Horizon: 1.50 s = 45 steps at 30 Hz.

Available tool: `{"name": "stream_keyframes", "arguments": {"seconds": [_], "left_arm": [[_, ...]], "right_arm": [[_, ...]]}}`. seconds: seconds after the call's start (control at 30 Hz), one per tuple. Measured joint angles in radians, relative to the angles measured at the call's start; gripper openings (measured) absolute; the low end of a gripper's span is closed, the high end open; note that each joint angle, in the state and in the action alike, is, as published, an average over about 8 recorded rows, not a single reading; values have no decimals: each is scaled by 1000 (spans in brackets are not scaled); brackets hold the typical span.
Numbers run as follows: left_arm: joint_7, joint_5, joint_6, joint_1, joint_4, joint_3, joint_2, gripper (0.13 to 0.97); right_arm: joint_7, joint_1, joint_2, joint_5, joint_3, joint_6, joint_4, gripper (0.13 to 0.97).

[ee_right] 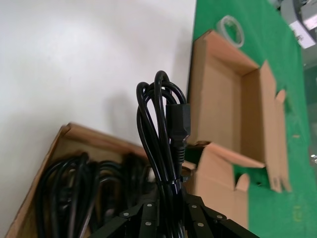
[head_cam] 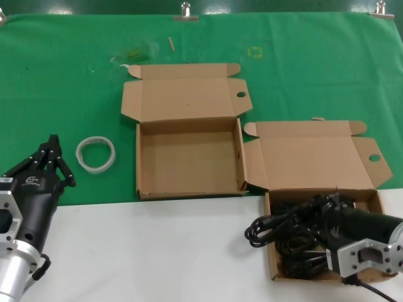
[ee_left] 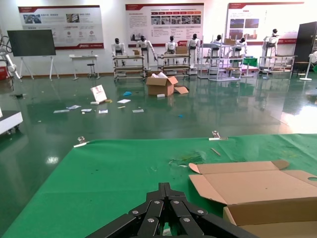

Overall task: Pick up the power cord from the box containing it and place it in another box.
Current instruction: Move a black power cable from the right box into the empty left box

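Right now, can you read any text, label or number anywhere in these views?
None is legible.
Wall posters: red headers and small print, too small to read.
Left gripper: a pale mark on its body, too blurred to read.
Cardboard boxes, power cord: no printing visible.

1. In the head view the right gripper (head_cam: pixel 327 217) was in view in front of its own wrist housing, over the source box (head_cam: pixel 274 267).
2. That box's near wall and right corner were covered by the right arm, and its cords (head_cam: pixel 293 251) were partly hidden.
3. In the right wrist view the cord (ee_right: pixel 166 148) ran down between the fingers (ee_right: pixel 143 218), its lower end cut off by the edge.
4. The empty box (ee_left: pixel 267 198) was cut off at the left wrist view's edge beside the left gripper (ee_left: pixel 166 198).
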Motion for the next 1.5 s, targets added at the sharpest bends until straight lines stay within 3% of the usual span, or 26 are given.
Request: {"name": "stream_keyframes", "arguments": {"seconds": [0.2,0.4,0.63,0.9,1.13,1.5], "left_arm": [[0,0,0,0,0,0,0,140],[0,0,0,0,0,0,0,140],[0,0,0,0,0,0,0,140],[0,0,0,0,0,0,0,140],[0,0,0,0,0,0,0,140],[0,0,0,0,0,0,0,140]], "right_arm": [[67,43,-3,-2,32,-47,81,203],[133,182,-133,-68,23,-59,44,203],[95,372,-361,-127,-67,8,-240,203],[-57,535,-527,-63,-174,96,-597,204],[-86,587,-571,-71,-210,136,-725,211],[-4,564,-544,-152,-210,95,-653,279]]}}
